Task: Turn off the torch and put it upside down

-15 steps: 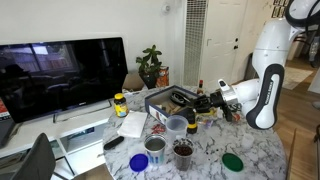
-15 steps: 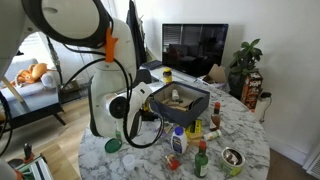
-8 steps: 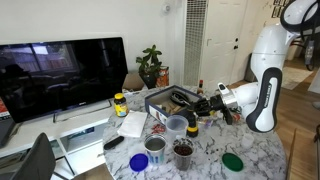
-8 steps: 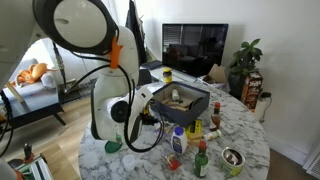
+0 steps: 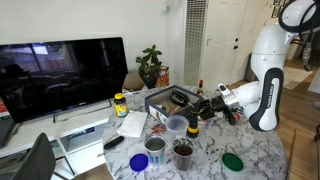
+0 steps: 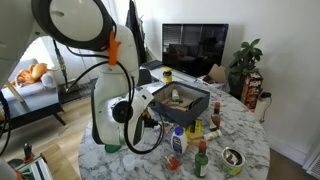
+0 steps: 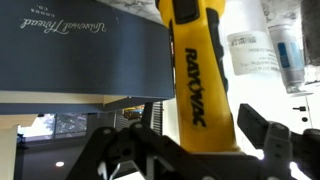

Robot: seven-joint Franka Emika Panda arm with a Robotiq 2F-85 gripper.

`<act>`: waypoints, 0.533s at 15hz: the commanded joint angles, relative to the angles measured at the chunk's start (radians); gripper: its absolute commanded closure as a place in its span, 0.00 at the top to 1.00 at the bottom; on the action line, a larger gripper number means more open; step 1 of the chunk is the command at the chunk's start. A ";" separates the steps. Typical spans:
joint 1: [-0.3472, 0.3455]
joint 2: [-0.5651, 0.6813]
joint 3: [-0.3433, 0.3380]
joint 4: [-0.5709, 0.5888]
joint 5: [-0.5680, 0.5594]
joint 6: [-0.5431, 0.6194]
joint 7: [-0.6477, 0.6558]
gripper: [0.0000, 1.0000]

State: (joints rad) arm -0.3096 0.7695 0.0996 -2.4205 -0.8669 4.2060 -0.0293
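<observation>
The torch (image 7: 200, 80) is a yellow body with black "RAYOVAC" lettering and a black end at the top of the wrist view. It runs straight out from between my gripper's (image 7: 200, 140) two black fingers. The fingers stand on either side of the body, and a thin bright gap shows at the right finger. In an exterior view the gripper (image 5: 203, 105) reaches low over the marble table beside the black box. The torch is too small there to make out surely. No light from the torch shows.
A dark box (image 5: 165, 100) (image 6: 182, 100) full of items stands mid-table; its side with script lettering (image 7: 80, 50) is next to the torch. A clear bottle (image 7: 285, 50), two cups (image 5: 155, 148) (image 5: 183, 150), a yellow-lidded jar (image 5: 120, 103) and red-capped bottles (image 6: 201, 152) crowd the table.
The arm's elbow has shifted slightly; the gripper stays at about the same place by the box.
</observation>
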 commanded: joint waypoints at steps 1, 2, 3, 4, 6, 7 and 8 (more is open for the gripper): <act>0.036 -0.063 -0.058 -0.039 -0.048 -0.054 0.088 1.00; 0.036 -0.078 -0.064 -0.049 -0.054 -0.070 0.112 1.00; 0.034 -0.100 -0.068 -0.064 -0.064 -0.102 0.150 1.00; 0.032 -0.124 -0.072 -0.080 -0.069 -0.143 0.185 1.00; 0.016 -0.168 -0.066 -0.102 -0.111 -0.239 0.277 1.00; 0.003 -0.188 -0.057 -0.109 -0.148 -0.289 0.333 1.00; -0.010 -0.211 -0.046 -0.116 -0.186 -0.340 0.392 1.00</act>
State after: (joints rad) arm -0.2944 0.6539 0.0497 -2.4808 -0.9551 4.0015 0.2093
